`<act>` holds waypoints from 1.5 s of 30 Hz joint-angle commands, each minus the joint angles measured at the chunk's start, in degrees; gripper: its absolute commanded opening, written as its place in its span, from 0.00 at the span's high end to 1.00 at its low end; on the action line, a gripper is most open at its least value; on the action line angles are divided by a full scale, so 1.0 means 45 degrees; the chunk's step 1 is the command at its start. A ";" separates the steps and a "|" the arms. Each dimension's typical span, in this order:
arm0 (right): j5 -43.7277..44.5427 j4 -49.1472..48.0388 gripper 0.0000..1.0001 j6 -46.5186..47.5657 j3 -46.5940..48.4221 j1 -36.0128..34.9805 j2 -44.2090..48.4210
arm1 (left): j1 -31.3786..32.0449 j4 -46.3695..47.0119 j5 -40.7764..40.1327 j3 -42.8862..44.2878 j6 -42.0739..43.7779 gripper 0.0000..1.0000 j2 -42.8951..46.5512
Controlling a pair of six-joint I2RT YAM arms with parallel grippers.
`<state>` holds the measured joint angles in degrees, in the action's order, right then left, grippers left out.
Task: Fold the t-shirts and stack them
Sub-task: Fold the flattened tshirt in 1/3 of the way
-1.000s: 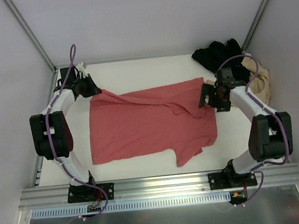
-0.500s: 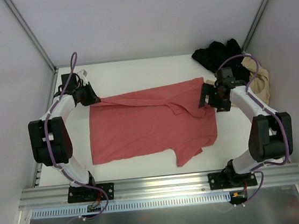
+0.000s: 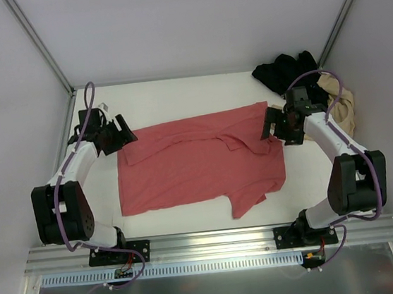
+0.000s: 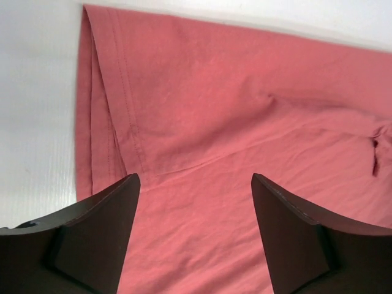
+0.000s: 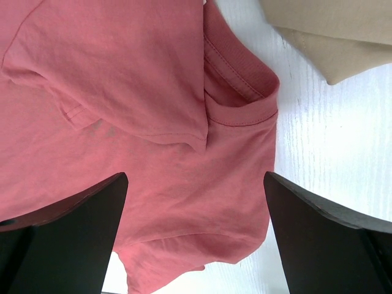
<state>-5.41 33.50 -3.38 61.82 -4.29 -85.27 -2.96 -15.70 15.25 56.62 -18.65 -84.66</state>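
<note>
Coral-red and spread over the middle of the table (image 3: 176, 96): the red t-shirt (image 3: 198, 164), lying sideways, hem toward the left edge, collar toward the right, its far side already folded in.

At the left edge, the left claw (image 3: 119, 134) hovering over the shirt's far-left corner, spread apart and pinching nothing. From its own camera, the left claw (image 4: 196, 184) with the dark fingers (image 4: 92, 233) wide and the stitched hem (image 4: 107, 122) lying flat on the table below and beyond them. Probably placed there after laying the far side's hem end down in its fold.

Across the middle, the edge of the folded-over far side running from near that corner toward the collar. Far sleeve turned in over the chest; near sleeve (image 3: 249, 201) poking out toward the near edge. Looks partway through folding, with creases left to smooth.

Toward the right edge, the right claw (image 3: 277, 125) poised over the collar end, spread wide, gripping nothing. Seen from the wrist, the right claw (image 5: 196, 177) above the ribbed collar (image 5: 239, 79), cloth untouched. Likely stationed opposite its partner so both ends can be taken together.

In the far-right corner, the black t-shirt (image 3: 284, 72) crumpled in a heap; just beside it along the right edge, the beige t-shirt (image 3: 345, 109), partly hidden by the right arm. Near the red collar but apart from it in the wrist view (image 5: 331, 37). Apparently parked out of the way, awaiting a turn. No stack begun.
</note>
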 commanded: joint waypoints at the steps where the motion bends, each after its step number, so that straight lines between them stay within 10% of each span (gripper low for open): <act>1: -0.0048 0.0311 0.00 0.0164 0.0539 0.0193 0.0551 | 0.0053 0.0209 -0.0302 0.0268 -0.0717 0.24 0.0651; 8: -0.0243 0.0135 0.00 0.0106 0.0480 0.0193 0.0376 | 0.0072 0.0560 0.0069 0.0659 -0.1595 0.24 -0.0754; 17: -0.0165 0.0193 0.01 0.0243 0.0676 0.0212 0.0259 | 0.0072 -0.0649 -0.0123 0.1929 -0.2320 0.49 -0.3138; 45: -0.0282 -0.0119 0.01 0.0106 0.0246 0.0212 0.0415 | 0.0092 -0.1823 -0.1513 0.0074 -0.2065 0.55 -0.2436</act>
<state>-6.46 33.28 -2.96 62.43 -3.84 -85.03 -2.96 -23.44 9.28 57.32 -27.53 -95.13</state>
